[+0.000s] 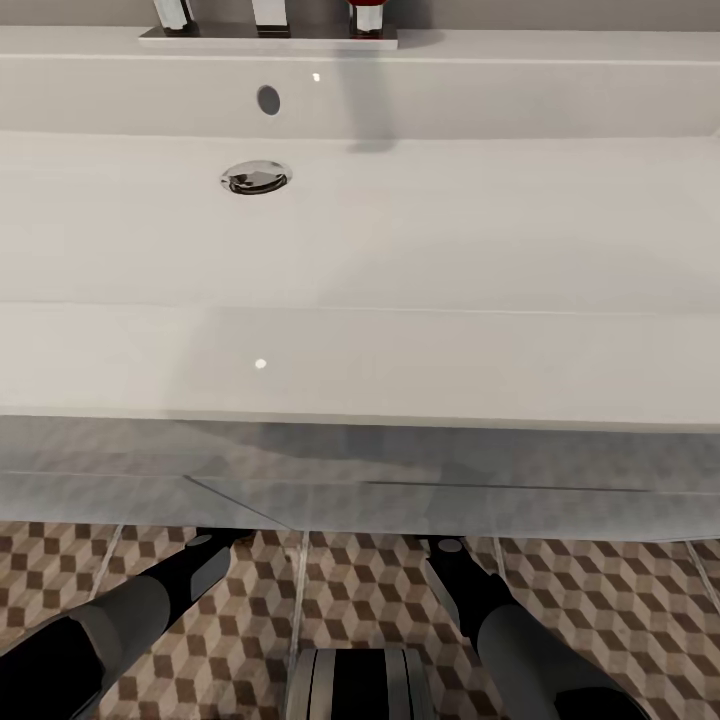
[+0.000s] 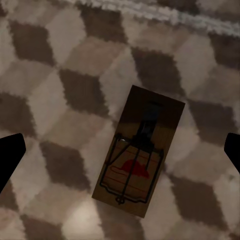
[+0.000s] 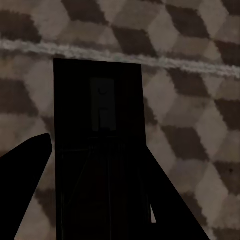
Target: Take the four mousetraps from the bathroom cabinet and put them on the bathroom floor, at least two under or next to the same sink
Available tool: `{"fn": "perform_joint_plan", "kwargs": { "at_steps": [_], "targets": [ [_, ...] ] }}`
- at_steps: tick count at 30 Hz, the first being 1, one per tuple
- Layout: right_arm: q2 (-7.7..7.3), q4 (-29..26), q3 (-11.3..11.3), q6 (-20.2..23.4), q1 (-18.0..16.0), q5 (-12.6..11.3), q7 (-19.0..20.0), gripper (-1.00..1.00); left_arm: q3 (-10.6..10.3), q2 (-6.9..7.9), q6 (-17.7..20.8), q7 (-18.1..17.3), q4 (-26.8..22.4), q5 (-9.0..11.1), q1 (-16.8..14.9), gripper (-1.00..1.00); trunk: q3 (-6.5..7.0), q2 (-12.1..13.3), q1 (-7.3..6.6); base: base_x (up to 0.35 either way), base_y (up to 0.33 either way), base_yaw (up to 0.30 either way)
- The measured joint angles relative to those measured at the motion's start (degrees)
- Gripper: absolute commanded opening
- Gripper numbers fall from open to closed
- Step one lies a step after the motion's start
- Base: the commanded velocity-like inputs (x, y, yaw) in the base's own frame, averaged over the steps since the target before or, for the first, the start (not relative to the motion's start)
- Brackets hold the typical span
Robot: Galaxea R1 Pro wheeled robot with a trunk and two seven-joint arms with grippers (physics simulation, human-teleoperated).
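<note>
Two mousetraps are in play, one per arm, both down at the bathroom floor [image 1: 370, 590] beneath the sink [image 1: 360, 360], whose front edge crosses the middle of the head view while both forearms reach under it and out of sight at lower left and lower right. Left wrist view: mousetrap [image 2: 139, 151] lies flat on the cube-pattern tile, centre to lower-centre of frame, long axis running from lower left to upper right at a slight tilt off vertical. Left gripper [image 2: 120, 155] is spread wide, dark fingertips [image 2: 10, 157] just poking in at the left and right frame edges, clear of the trap on both sides, nothing pinched. That trap sits between the fingers and roughly across the gap, so the left arm looks free to back off. Its look: dark-brown wood slab, thin wire bar and spring, red mark near the lower end. Right wrist view: second mousetrap [image 3: 100, 160] fills centre frame as a near-black rectangle, long axis vertical in the picture, faint metal plate near its top, a grout line just beyond its far end. Right gripper [image 3: 85, 200] appears clamped on it, dark fingers [image 3: 25, 185] hugging both lower sides. Judgement: release on the right is the pending step; whether that trap already touches tile, I can't tell.
</note>
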Motion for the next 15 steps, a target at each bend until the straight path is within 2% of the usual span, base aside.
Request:
{"fn": "perform_joint_plan", "kwargs": {
  "at_steps": [15],
  "targets": [
    [0.00,0.0,0.0,0.0,0.0,0.0,0.0,-1.00,0.0,0.00,0.0,0.0,0.0,0.0,0.0,1.00,0.00,0.0,0.00,0.000,0.000,0.000]
  ]
}}
